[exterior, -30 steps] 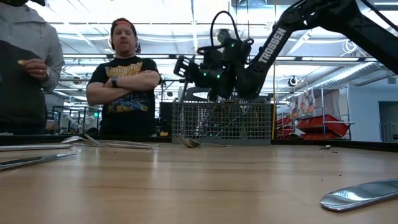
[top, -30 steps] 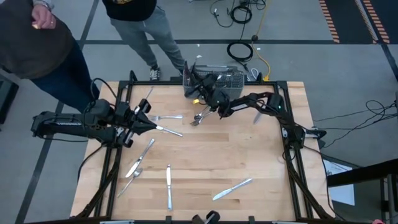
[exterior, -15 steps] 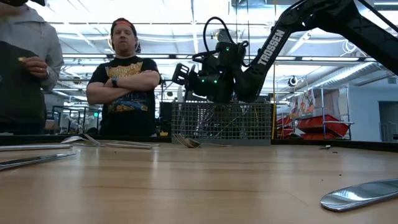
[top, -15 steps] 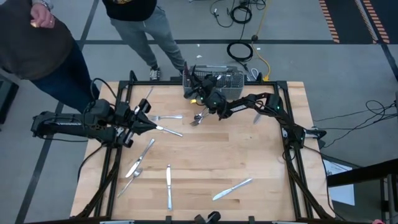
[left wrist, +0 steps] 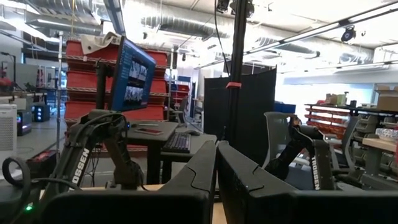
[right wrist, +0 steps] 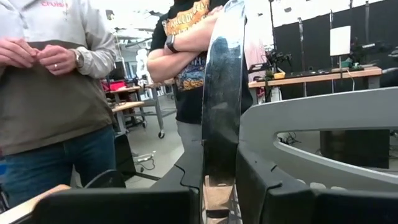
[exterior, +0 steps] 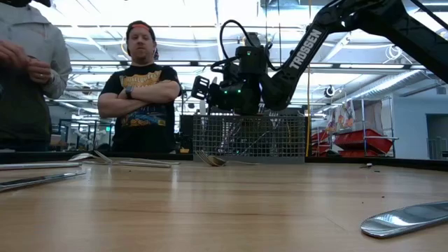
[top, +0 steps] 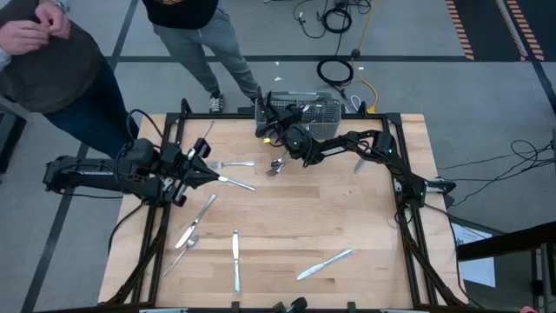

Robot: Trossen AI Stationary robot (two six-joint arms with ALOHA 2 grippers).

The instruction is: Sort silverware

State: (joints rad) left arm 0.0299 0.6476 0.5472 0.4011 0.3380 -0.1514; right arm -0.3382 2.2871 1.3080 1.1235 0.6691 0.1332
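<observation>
Right end effector [right wrist: 219,180] gripping one knife [right wrist: 222,93]

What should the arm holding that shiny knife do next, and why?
Probably lower the knife into the wire-mesh basket and let go: the right gripper is clamped on it, raised at the basket's near edge. The left gripper waits shut over the table's left side.

My light wooden table [top: 347,217] carried scattered slim shiny silver forks, spoons and knives [top: 234,261], and a grey wire-mesh rectangular basket [top: 306,110] stood at its far edge.
</observation>
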